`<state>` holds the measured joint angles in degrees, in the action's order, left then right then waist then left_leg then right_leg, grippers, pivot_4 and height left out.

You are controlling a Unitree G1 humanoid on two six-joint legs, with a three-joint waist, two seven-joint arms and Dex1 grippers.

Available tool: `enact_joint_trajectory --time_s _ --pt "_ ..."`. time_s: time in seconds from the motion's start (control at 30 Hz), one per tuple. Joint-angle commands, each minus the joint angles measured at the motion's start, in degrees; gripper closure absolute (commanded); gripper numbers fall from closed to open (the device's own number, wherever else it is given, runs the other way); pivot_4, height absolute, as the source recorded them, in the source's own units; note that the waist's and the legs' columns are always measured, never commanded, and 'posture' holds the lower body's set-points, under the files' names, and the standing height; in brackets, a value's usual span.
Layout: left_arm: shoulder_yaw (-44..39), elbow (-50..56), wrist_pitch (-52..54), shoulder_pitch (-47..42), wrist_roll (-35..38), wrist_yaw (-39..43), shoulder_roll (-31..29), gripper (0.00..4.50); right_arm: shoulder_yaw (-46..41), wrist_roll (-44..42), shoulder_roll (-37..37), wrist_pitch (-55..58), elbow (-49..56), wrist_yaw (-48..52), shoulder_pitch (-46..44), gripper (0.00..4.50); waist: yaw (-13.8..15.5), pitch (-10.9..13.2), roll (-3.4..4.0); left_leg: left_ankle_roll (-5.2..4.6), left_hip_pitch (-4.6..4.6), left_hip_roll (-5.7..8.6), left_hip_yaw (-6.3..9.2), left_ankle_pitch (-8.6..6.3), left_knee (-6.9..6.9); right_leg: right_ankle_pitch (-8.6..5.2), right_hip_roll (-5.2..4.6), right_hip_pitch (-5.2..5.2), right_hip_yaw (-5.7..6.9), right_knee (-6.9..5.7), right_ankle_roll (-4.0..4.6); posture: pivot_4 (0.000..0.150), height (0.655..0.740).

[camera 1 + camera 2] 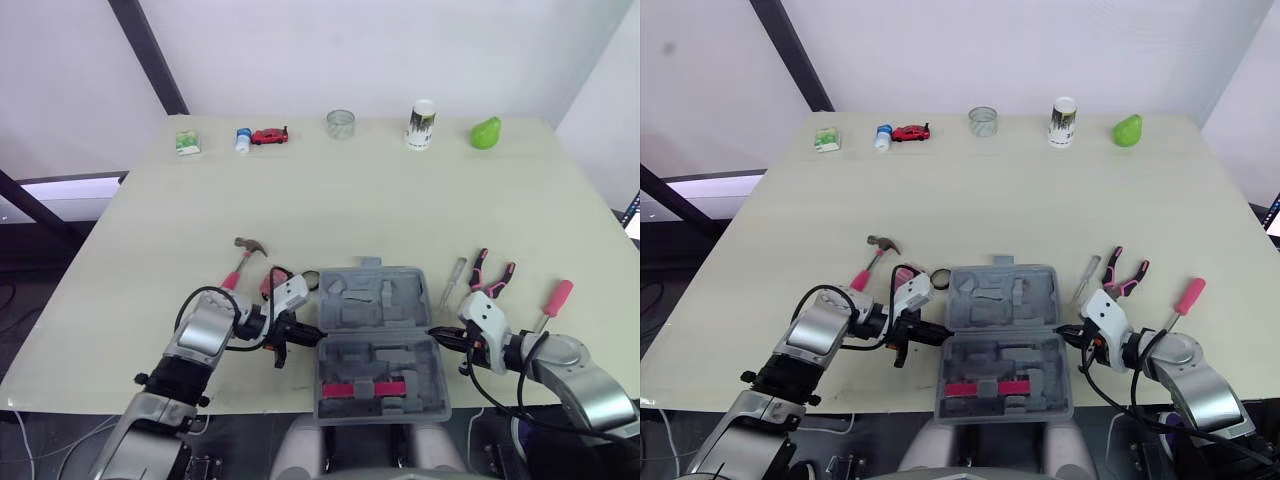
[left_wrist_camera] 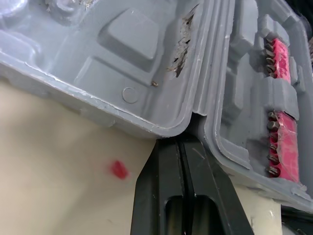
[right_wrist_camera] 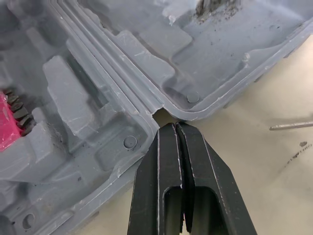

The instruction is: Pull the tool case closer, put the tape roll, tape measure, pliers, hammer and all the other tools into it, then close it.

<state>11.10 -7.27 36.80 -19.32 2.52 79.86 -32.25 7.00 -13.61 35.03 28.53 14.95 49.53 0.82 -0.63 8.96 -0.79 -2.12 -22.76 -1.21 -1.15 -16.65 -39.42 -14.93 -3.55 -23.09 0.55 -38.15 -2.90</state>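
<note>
The grey tool case (image 1: 378,340) lies open at the table's near edge, with a red bit strip (image 1: 362,388) in its near half. My left gripper (image 1: 312,334) is shut, its tips in the hinge notch on the case's left side (image 2: 182,142). Shut likewise, my right gripper (image 1: 436,335) has its tips at the hinge notch on the right side (image 3: 175,126). Left of the case lie a pink-handled hammer (image 1: 240,262), a red tape measure (image 1: 275,282) partly behind my left wrist, and a black tape roll (image 1: 310,280). To the right are pink pliers (image 1: 492,275), a slim metal tool (image 1: 453,280) and a pink-handled screwdriver (image 1: 552,300).
Along the far edge stand a green packet (image 1: 187,143), a small bottle (image 1: 243,140), a red toy car (image 1: 269,135), a clear glass (image 1: 340,124), a white can (image 1: 422,124) and a green pear (image 1: 485,132). The case overhangs the near table edge slightly.
</note>
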Motion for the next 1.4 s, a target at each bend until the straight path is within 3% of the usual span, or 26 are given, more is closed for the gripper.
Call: enact_joint_trajectory --time_s 0.03,0.33,0.8,1.4 --pt "-0.38 3.22 1.45 1.1 3.03 -1.98 -0.35 4.5 0.37 -1.42 -0.27 -1.18 2.12 0.92 -0.62 4.45 0.05 0.0 0.0 0.0 0.0 0.0 0.0 0.0 0.0 0.0 0.0 0.0 0.0 0.0 0.0 0.15 0.74" --pt "-1.78 2.15 1.69 0.02 6.67 -7.59 -0.25 4.5 1.19 -0.74 -0.79 -1.6 0.55 1.08 -2.33 4.45 0.19 0.0 0.0 0.0 0.0 0.02 0.0 0.0 -0.01 0.0 -0.01 0.0 0.0 -0.02 0.0 0.15 0.74" --pt "0.82 4.74 0.0 2.53 9.06 -5.45 -5.82 4.5 2.88 0.38 -2.73 -2.23 0.02 -0.42 -2.85 4.45 -0.07 0.0 0.0 0.0 0.01 0.01 -0.01 0.0 0.0 0.0 0.0 0.0 -0.01 -0.02 0.0 0.15 0.74" --pt "2.6 14.74 -1.29 11.12 10.1 -8.38 -9.24 4.5 2.1 -4.11 0.74 2.72 8.34 0.98 3.56 4.45 0.07 0.0 0.01 0.0 0.02 -0.01 -0.02 0.0 0.02 0.0 -0.02 0.0 -0.03 0.02 0.01 0.15 0.74"
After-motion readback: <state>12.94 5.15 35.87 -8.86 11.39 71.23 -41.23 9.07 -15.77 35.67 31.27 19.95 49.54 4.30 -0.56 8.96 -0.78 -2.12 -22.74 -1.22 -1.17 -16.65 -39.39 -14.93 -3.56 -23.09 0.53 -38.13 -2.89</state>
